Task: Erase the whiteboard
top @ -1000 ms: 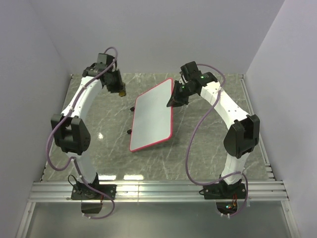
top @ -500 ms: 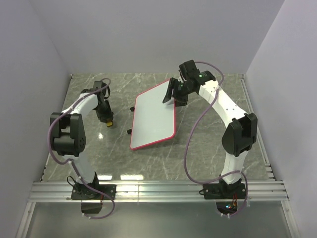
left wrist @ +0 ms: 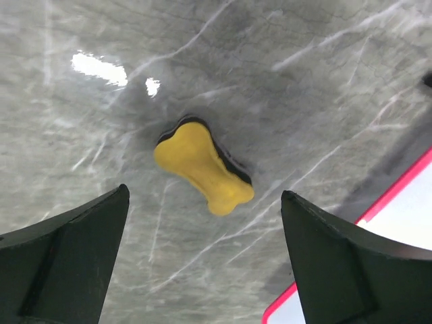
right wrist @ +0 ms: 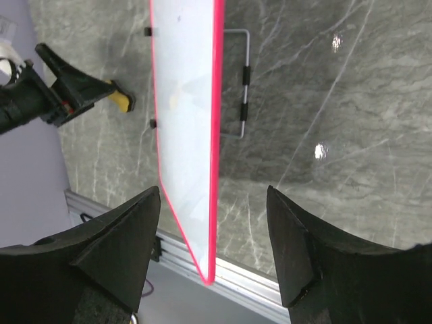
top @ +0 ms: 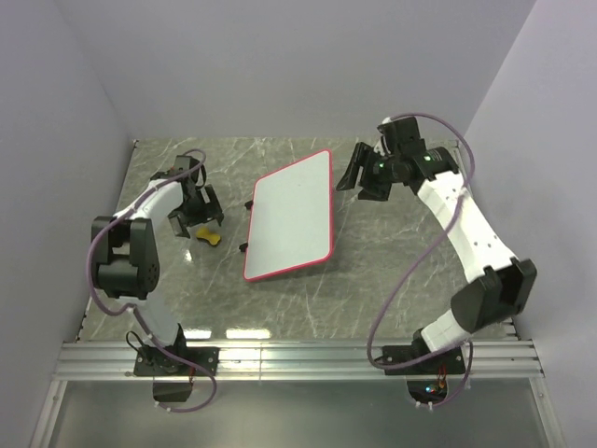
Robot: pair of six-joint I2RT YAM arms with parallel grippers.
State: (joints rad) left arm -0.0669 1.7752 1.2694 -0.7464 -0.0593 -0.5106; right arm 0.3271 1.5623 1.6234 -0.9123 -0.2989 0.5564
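The whiteboard [top: 291, 217] is a blank white panel in a red-pink frame, leaning tilted on the marble table; it also shows in the right wrist view [right wrist: 183, 115] and as a corner in the left wrist view [left wrist: 408, 209]. My left gripper [top: 199, 211] [left wrist: 202, 202] hangs open just above a small yellow sponge [top: 210, 237] [left wrist: 202, 167], which lies loose on the table left of the board. My right gripper [top: 362, 177] [right wrist: 212, 194] is open, apart from the board's upper right corner, with nothing held.
A wire stand [right wrist: 244, 84] props the board from behind, and black clips [top: 250, 203] sit on its left edge. An aluminium rail [top: 298, 359] runs along the near table edge. Pale walls enclose the left, back and right sides.
My left gripper came down to the table, opened and let the yellow sponge go. My right gripper opened, left the board's right edge and drew back to the right.
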